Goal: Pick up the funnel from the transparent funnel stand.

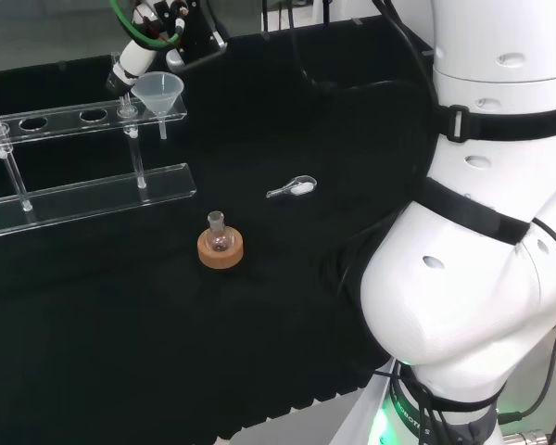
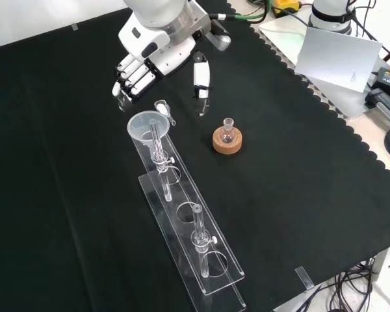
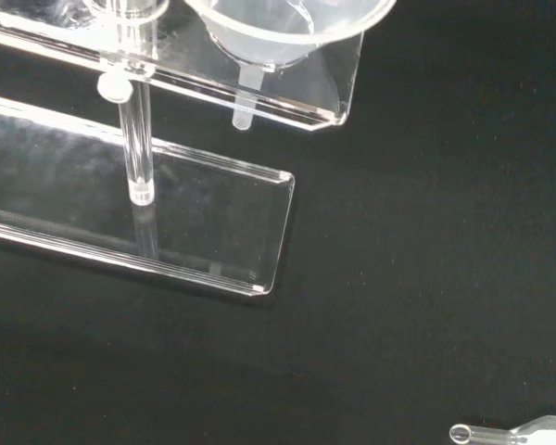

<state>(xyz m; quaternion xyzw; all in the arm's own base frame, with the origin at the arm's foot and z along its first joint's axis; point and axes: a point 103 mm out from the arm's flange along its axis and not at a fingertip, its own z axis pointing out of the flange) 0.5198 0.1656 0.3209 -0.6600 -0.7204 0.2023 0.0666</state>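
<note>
Funnel (image 2: pixel 145 125) sits in the end hole of the stand (image 2: pixel 201 250), hand (image 2: pixel 138 73) just beyond with fingers apart, seemingly not touching; close around the rim, lift straight up.

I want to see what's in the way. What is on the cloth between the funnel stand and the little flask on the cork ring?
Nothing. In the front view, only bare black cloth lies between the funnel stand and the flask.
</note>
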